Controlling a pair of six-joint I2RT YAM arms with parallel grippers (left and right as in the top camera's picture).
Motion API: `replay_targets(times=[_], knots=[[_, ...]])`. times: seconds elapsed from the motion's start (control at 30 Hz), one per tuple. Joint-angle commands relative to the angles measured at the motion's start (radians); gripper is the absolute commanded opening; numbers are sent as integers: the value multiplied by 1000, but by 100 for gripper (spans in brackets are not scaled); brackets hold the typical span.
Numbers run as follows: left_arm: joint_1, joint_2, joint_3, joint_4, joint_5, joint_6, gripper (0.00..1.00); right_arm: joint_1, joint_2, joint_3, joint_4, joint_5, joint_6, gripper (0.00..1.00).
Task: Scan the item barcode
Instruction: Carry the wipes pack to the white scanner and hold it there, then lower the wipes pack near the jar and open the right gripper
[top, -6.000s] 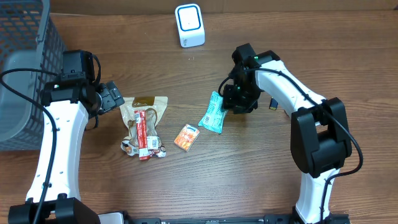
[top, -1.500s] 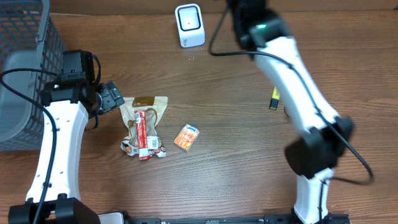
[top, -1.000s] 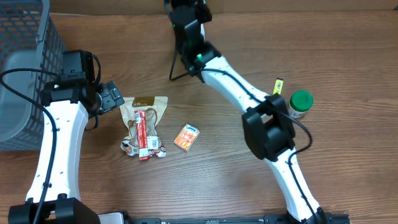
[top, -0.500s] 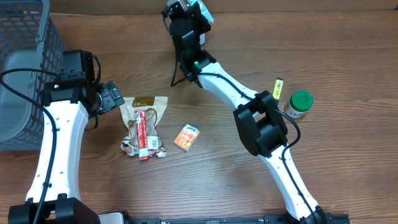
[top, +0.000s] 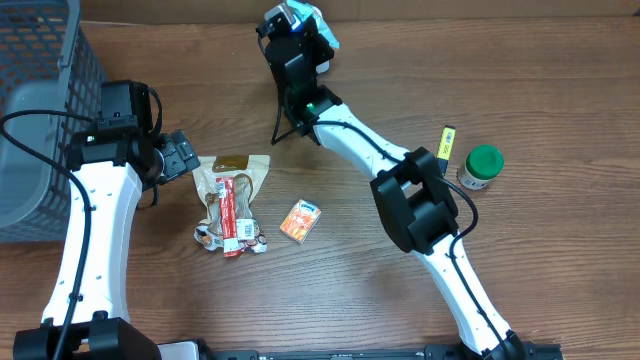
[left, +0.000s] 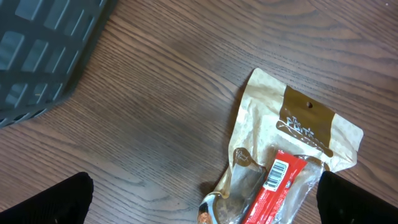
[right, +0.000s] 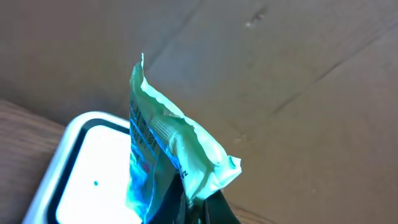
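Care now: we should turn the packet (right: 163, 144), pinched in our right fingers (right: 208, 211), barcode-first toward the scanner (right: 87, 158); left fingers (left: 43, 202) gape wide.

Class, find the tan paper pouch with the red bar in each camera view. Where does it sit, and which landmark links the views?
Overhead: tan paper pouch, left of centre.
Left wrist: lower right.
Right wrist: not in it.
Landmark: dark grey mesh basket, upper left in overhead and left wrist.
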Motion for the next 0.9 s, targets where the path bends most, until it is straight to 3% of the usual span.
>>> replay_targets(times=[0.0, 0.2, 0.6, 0.7, 0.87], knots=[[-4, 6, -2, -1, -10, 4, 100, 21, 8, 5, -32, -6, 24, 4], [-4, 6, -2, 3, -10, 4, 100, 25, 8, 5, -115, -20, 118, 4], [-4, 6, -2, 3, -10, 4, 100, 25, -122, 16, -119, 59, 122, 4], [-4, 6, -2, 3, -10, 4, 100, 25, -210, 16, -233, 58, 190, 3], [-4, 6, -2, 3, -10, 4, 100, 9, -350, 16, -653, 2, 470, 4]])
